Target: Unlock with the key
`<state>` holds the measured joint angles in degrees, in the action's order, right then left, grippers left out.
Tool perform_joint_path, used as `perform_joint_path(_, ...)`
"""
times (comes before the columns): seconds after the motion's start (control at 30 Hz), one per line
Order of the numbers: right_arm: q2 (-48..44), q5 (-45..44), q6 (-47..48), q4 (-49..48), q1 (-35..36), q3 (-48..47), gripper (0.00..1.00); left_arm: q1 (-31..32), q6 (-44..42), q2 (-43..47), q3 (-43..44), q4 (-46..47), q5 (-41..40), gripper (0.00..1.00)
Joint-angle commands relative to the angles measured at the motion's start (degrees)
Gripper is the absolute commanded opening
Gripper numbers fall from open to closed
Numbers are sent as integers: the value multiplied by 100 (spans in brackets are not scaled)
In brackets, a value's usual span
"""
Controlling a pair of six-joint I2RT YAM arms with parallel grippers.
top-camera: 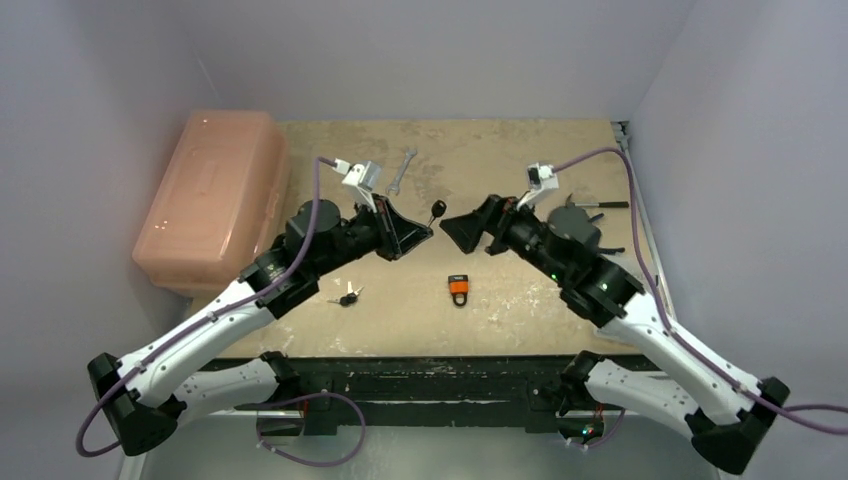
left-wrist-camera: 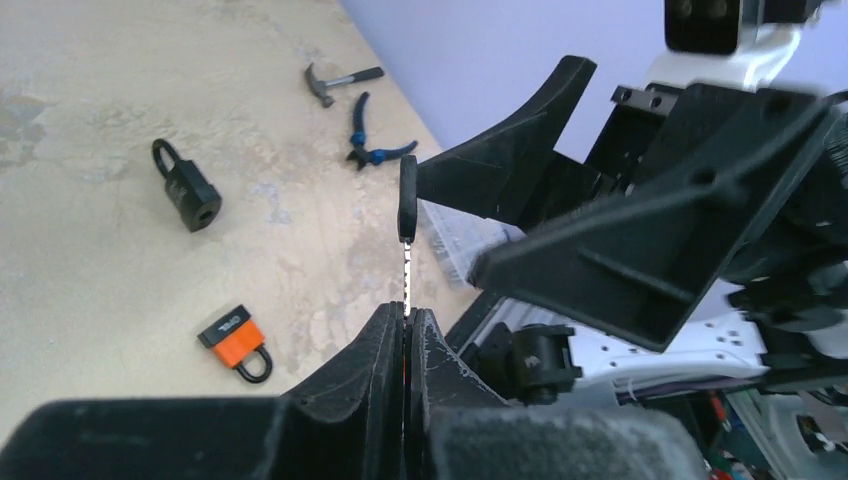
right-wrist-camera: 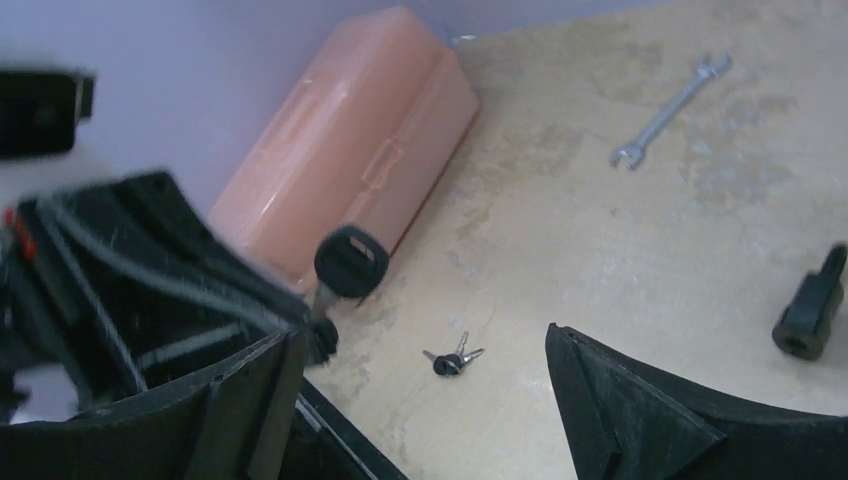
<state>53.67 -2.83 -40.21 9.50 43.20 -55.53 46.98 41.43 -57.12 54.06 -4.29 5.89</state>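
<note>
My left gripper (top-camera: 428,232) (left-wrist-camera: 407,312) is shut on the blade of a key (left-wrist-camera: 407,262), held above the table. The key's black head (top-camera: 438,209) (right-wrist-camera: 350,262) sticks out past the fingertips. My right gripper (top-camera: 452,226) (right-wrist-camera: 430,400) stands wide open just right of the key head, one finger on each side, not touching it. An orange padlock (top-camera: 458,289) (left-wrist-camera: 236,341) lies on the table below both grippers. A black padlock (left-wrist-camera: 187,190) (right-wrist-camera: 812,310) lies farther back.
A small bunch of keys (top-camera: 347,297) (right-wrist-camera: 450,358) lies near the left arm. A wrench (top-camera: 400,170) (right-wrist-camera: 668,110) lies at the back. A pink toolbox (top-camera: 215,195) (right-wrist-camera: 360,150) fills the left edge. A hammer (left-wrist-camera: 335,82) and blue-handled pliers (left-wrist-camera: 370,150) lie back right.
</note>
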Motion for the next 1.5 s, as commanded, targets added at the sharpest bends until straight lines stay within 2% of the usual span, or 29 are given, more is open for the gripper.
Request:
perform_joint_path(0.0, -1010, 1035, 1775, -1535, 4, 527, 98, -29, 177, 230, 1008, -1463, 512, 0)
perform_joint_path(0.17, -2025, 1308, 3253, -2539, 4, 1598, 96, -36, 639, 175, 1850, -2498, 531, 0)
perform_joint_path(0.27, -2127, 1699, 3976, -3150, 28, 2108, 95, -33, 1086, 85, 1987, -2735, 703, 0)
perform_joint_path(0.33, -2020, 1976, 4354, -4017, 70, 2507, 93, -38, 1344, 3, 1966, -2768, 904, 0)
perform_joint_path(0.43, -1811, 1536, 5061, -4668, 390, 2666, 90, -38, 1699, -97, 1846, -2730, 1234, 0)
perform_joint_path(0.57, -1817, 787, 6658, -5251, 1200, 3076, 90, -44, 2049, -210, 1610, -2547, 1857, 0)
perform_joint_path(0.63, -1788, 393, 7128, -5279, 1524, 3162, 90, -43, 2138, -289, 1515, -2488, 2135, 0)
perform_joint_path(0.77, -1849, 21, 7489, -5628, 1831, 3435, 86, -44, 2205, -328, 1298, -2363, 2422, 0)
perform_joint_path(0.9, -1635, -149, 7758, -5140, 2061, 3221, 77, -53, 2449, -357, 1018, -1882, 2928, 0)
perform_joint_path(1.03, -1485, -384, 8027, -4943, 2318, 3176, 70, -50, 2467, -361, 986, -1824, 2986, 0)
perform_joint_path(1.27, -1438, -996, 8449, -4380, 2764, 3077, 73, -96, 2437, -343, 1068, -1924, 2985, 0)
perform_joint_path(1.47, -1439, -1614, 8713, -4586, 2869, 3266, 74, -124, 2302, -340, 1289, -2187, 2865, 0)
